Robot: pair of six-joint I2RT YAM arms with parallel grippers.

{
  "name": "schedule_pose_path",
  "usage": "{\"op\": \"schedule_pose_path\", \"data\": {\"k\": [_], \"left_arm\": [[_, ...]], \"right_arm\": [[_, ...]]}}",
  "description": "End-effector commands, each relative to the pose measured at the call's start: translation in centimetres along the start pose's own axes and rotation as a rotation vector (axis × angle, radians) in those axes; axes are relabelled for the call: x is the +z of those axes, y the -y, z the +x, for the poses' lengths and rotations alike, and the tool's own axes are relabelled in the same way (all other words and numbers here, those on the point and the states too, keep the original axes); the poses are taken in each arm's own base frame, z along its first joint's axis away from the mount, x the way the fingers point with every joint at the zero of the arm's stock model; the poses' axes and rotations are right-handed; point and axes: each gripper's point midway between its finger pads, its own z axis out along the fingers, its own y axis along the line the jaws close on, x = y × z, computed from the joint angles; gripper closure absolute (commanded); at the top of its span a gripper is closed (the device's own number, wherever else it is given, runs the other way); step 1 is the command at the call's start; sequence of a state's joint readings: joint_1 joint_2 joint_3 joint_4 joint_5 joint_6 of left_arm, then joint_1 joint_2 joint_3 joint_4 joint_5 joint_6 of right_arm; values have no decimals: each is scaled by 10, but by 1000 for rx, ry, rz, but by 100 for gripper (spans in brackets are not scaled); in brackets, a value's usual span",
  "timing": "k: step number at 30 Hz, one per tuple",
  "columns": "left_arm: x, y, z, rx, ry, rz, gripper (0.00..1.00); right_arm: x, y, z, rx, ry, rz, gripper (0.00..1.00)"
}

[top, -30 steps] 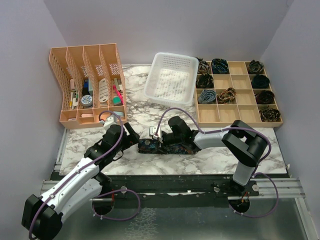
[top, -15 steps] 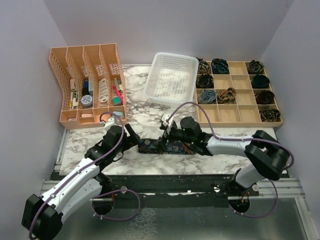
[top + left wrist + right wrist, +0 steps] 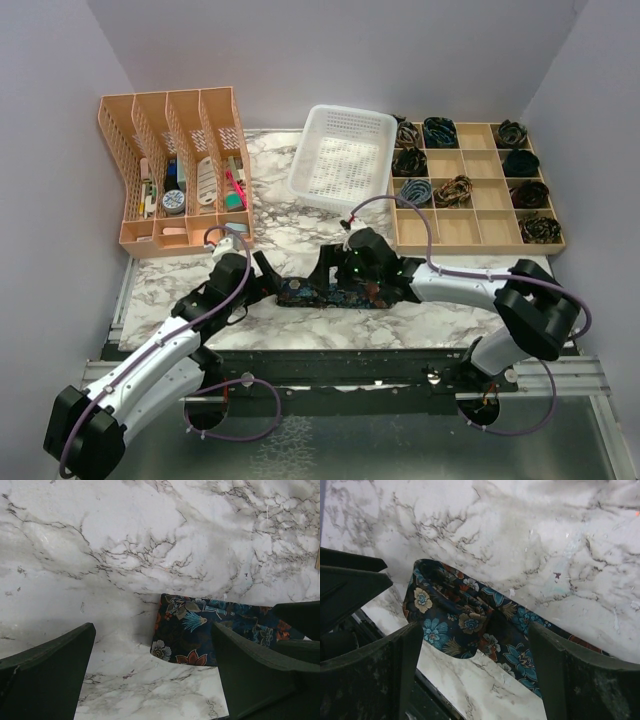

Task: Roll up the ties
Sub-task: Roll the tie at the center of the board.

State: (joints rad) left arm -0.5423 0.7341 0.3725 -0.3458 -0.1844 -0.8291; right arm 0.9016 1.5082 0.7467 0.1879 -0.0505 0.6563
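Both sets of jaws stand spread wide and grip nothing. The left gripper point(image 3: 154, 630) hovers with its dark fingers point(image 3: 50, 675) apart over the marble-patterned table top point(image 3: 150, 540). The squared end of the long, narrow, dark navy necktie printed with blue, red and cream flowers point(image 3: 195, 637) lies flat just inside its right-hand finger. The right gripper point(image 3: 475, 630) straddles the same tie further along, the cloth running under and between its fingers; whether the tips touch the fabric cannot be told.

Beyond the right jaws, away from the arms, sits a white perforated plastic basket point(image 3: 343, 158). Off to their right is a shallow wooden tray of square compartments point(image 3: 470, 215), several holding rolled ties point(image 3: 438, 131). Beyond the left jaws stands a peach-coloured plastic file organiser point(image 3: 218, 115).

The roll appears not yet begun, as the tie lies in a flat strip. Doing it well likely means pinching the free end squarely across its width and turning it tightly onto itself. The other gripper would press the strip flat and straight so the coil does not skew or spring loose.
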Motion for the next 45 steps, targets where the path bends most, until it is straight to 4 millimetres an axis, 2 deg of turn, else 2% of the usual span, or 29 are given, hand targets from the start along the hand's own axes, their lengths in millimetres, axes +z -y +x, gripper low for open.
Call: {"op": "schedule_pose_path", "data": {"k": [1, 11, 17, 25, 34, 45], "left_arm": [[3, 6, 3, 28, -31, 34, 1], [5, 10, 4, 38, -61, 48, 1], [7, 14, 4, 54, -74, 67, 1], [10, 24, 4, 62, -82, 125, 1], [15, 39, 19, 35, -144, 232, 1], [22, 41, 36, -10, -205, 261, 2]], "right_arm": [[11, 6, 17, 122, -122, 85, 11], [16, 23, 35, 106, -184, 149, 26], [15, 35, 34, 78, -183, 210, 33], [17, 41, 35, 68, -190, 250, 38], [15, 47, 43, 70, -201, 259, 43], [14, 43, 50, 62, -232, 222, 45]]}}
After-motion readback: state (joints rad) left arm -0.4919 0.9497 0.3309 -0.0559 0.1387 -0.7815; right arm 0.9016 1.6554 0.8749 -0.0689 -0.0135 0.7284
